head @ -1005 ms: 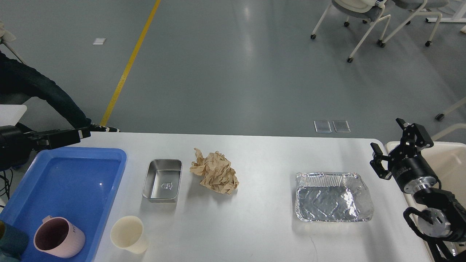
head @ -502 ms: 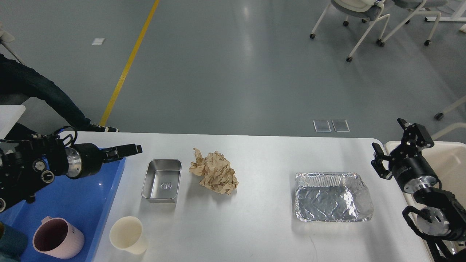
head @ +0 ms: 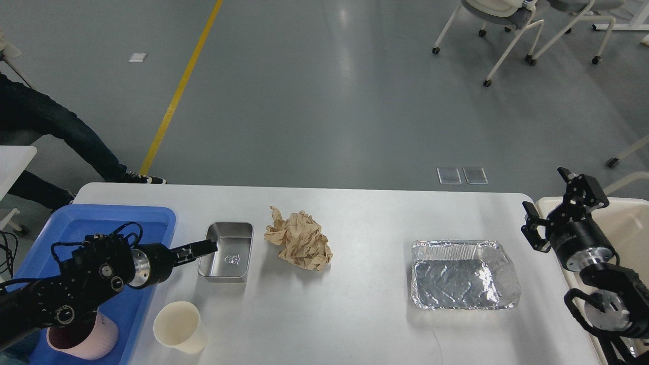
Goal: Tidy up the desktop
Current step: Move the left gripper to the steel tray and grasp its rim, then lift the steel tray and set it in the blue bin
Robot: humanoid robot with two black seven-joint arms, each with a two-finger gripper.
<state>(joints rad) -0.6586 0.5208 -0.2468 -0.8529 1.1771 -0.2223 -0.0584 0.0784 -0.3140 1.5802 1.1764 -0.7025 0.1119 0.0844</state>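
Observation:
The white desktop (head: 355, 319) holds a small steel tin (head: 226, 252), a crumpled brown paper (head: 300, 241), a foil tray (head: 464, 275) and a cream paper cup (head: 178, 327). My left gripper (head: 203, 249) reaches across the blue tray's right edge. Its tips are at the tin's left rim. The fingers show as one dark bar, so I cannot tell whether they are open. My right gripper (head: 560, 210) is open and empty. It is held above the desktop's right edge, to the right of the foil tray.
A blue tray (head: 101, 223) lies at the left with a pink mug (head: 83, 338) in it, partly hidden by my left arm. A cream bin (head: 628, 223) stands past the right edge. A person's legs are at the far left, and wheeled chairs stand far behind.
My left arm has swung from the table's far left edge, rightward and nearer across the blue tray, and its tips now reach the steel tin's left rim. The right gripper has barely moved.

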